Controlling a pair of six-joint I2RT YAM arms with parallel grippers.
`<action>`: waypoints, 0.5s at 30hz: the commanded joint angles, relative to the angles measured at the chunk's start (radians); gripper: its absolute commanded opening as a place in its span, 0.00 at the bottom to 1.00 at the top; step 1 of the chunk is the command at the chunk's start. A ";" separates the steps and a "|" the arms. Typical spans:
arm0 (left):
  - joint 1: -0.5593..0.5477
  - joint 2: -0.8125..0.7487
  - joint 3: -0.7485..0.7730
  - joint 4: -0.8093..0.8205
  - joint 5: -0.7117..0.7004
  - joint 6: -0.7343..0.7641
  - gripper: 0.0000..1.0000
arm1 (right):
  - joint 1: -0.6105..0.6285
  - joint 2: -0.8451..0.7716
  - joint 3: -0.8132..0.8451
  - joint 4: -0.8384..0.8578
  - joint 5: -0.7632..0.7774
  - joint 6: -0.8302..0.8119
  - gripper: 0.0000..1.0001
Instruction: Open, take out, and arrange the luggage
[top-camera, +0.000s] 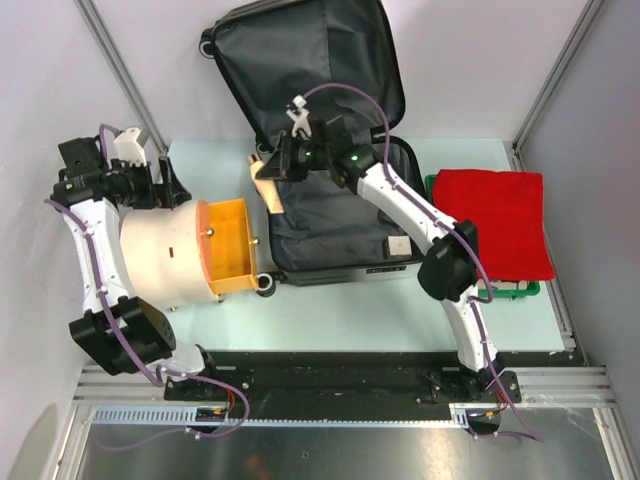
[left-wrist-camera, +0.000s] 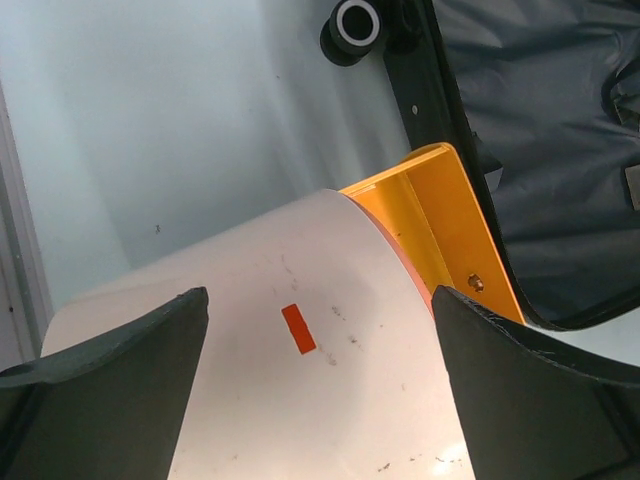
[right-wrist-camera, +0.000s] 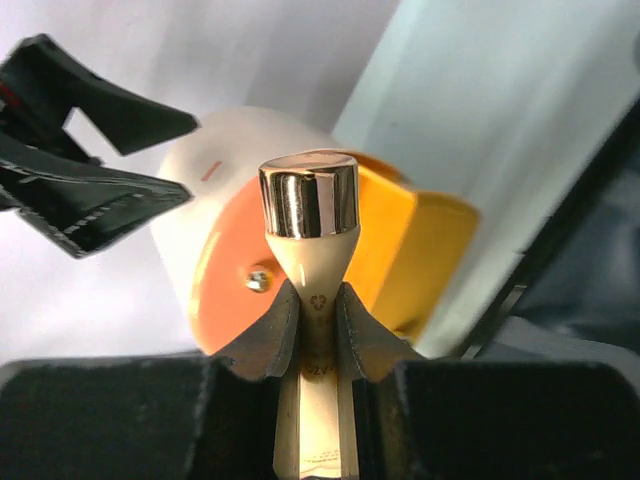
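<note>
At the left of the top view, your left tool (left-wrist-camera: 320, 300) hangs with its fingers spread wide, gripping nothing, above the beige cylinder (top-camera: 160, 255). The cylinder's orange drawer (top-camera: 232, 245) faces the luggage (top-camera: 325, 235).

The luggage lies open at upper centre of the table (top-camera: 330, 320), lid thrown back and grey lining exposed. Your right tool (right-wrist-camera: 312, 310) sits over its left rim, clamped on a cream tube (right-wrist-camera: 312, 255) just below the shiny cap. I judge you are mid take-out.

The tube's tail already clears the shell rim, so carry it slowly. The grip is narrow and near one end, so a quick swing could make the tube pivot. Set it in the open drawer at the left.

At far right, a red cloth (top-camera: 495, 220) covers the green bin (top-camera: 515, 291).
</note>
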 joint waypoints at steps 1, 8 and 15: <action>-0.009 -0.048 -0.030 0.005 0.035 -0.018 0.98 | 0.055 -0.023 0.024 0.116 0.053 0.221 0.04; -0.009 -0.054 -0.050 0.003 0.028 -0.003 0.98 | 0.123 0.010 0.024 0.131 0.079 0.286 0.07; -0.007 -0.050 -0.055 0.005 0.044 -0.004 0.98 | 0.203 0.043 -0.015 0.131 0.136 0.364 0.06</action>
